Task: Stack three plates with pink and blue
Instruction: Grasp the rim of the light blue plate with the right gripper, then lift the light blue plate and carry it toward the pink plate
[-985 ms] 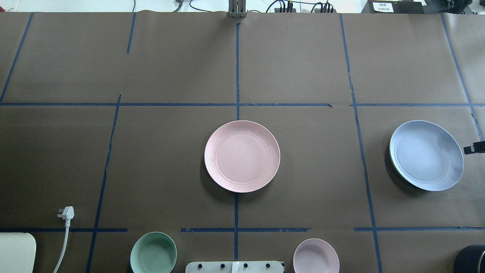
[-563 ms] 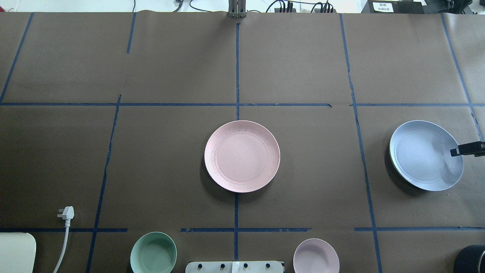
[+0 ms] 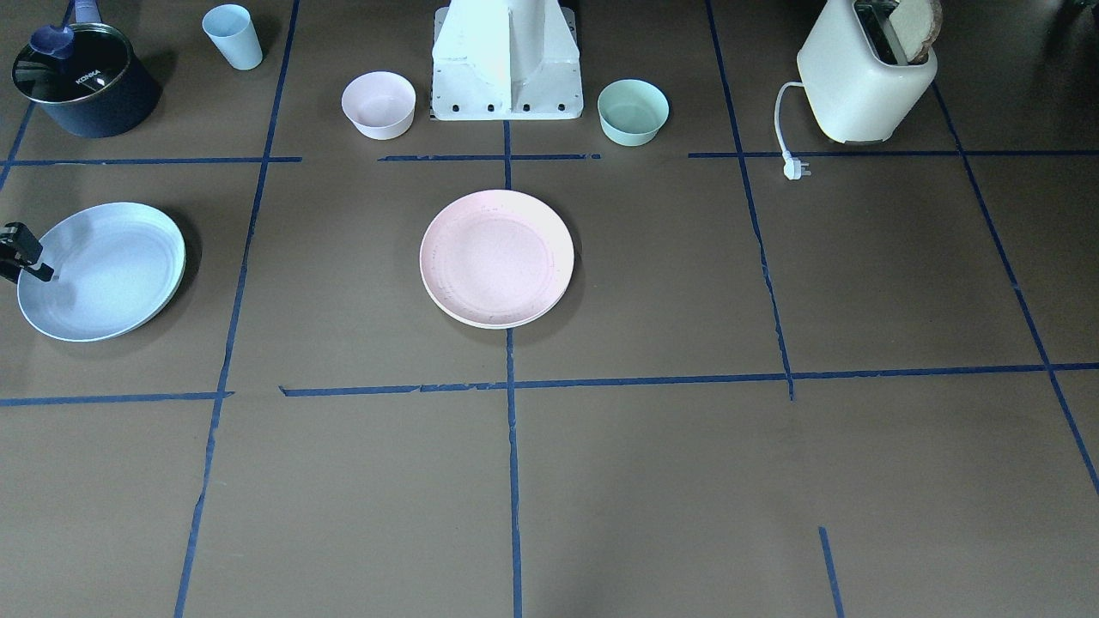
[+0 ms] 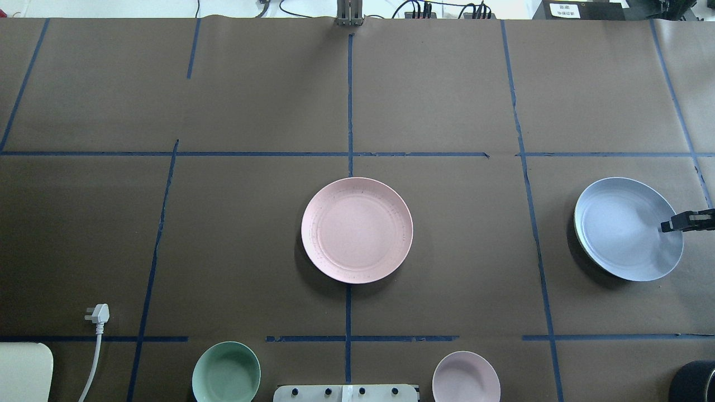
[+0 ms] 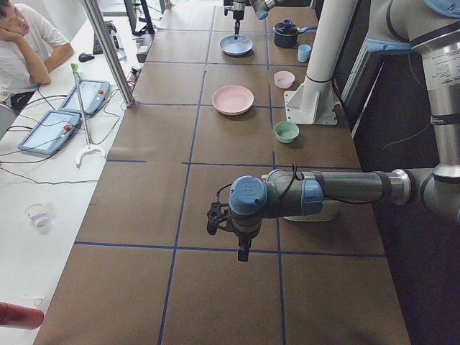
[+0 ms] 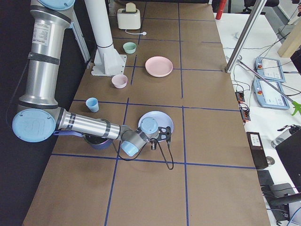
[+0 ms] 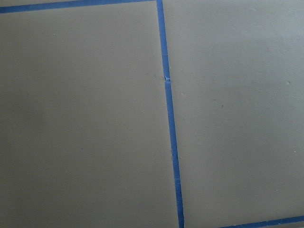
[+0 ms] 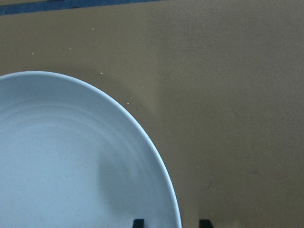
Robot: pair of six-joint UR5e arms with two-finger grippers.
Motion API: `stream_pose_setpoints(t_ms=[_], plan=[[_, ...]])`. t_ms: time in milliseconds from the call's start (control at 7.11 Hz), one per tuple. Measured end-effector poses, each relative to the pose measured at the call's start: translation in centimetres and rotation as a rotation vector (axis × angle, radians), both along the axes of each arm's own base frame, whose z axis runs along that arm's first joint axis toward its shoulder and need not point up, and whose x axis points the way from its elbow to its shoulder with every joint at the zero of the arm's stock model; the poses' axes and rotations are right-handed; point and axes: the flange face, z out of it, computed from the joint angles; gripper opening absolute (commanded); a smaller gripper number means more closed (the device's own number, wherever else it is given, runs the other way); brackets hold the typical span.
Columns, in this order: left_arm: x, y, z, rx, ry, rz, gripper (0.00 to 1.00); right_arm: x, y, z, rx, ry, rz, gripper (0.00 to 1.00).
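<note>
Overhead exterior: brown-papered table (image 4: 251, 100), blue tape lines (image 4: 350, 95), pink plate (image 4: 357, 230) central.

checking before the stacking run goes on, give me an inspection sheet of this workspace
surface: brown paper with a blue tape grid.
job's things: pink plate at centre; blue plate on the robot's right; cream plate not seen on its own, though a pale edge shows under the pink one in the front view.
clutter: pink bowl, mint bowl, toaster, pot, cup, all on the robot's side.
grippers: right pincer closing, straddling the blue plate's rim; left pincer above bare paper, state cannot tell.
cables: toaster plug lies loose on the paper.
surroundings: operator seated at a side bench with tablets.
</note>
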Motion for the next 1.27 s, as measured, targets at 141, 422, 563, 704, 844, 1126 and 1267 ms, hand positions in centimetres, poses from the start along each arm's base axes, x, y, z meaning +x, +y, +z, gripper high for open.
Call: stream_pose_setpoints(t_ms=[141,422,563,704,844,1126,1267], plan=[[0.0,0.0,0.0,0.000,0.000,0.000,1.00,0.0,0.0,-0.2,0.002,-0.004,-0.001,0.00],[0.0,0.0,0.0,0.001,0.000,0.000,1.00,-0.2,-0.1,-1.6,-0.007,-0.039,-0.009,0.00],[0.0,0.0,-0.1,0.002,0.000,0.000,1.00,-0.4,-0.7,-4.0,-0.034,-0.093,-0.001,0.00],[0.0,0.0,-0.1,0.002,0.000,0.000,1.00,-0.7,-1.9,-6.8,-0.063,-0.147,0.021,0.00],[0.0,0.0,-0.1,0.003,0.000,0.000,1.00,-1.6,-3.8,-10.3,-0.096,-0.200,0.057,0.00],[0.0,0.0,-0.1,0.003,0.000,0.000,1.00,-5.5,-8.1,-18.2,-0.159,-0.278,0.093,0.00],[0.0,0.0,-0.1,0.002,0.000,0.000,1.00,-8.8,-9.1,-22.9,-0.195,-0.285,0.087,0.00]])
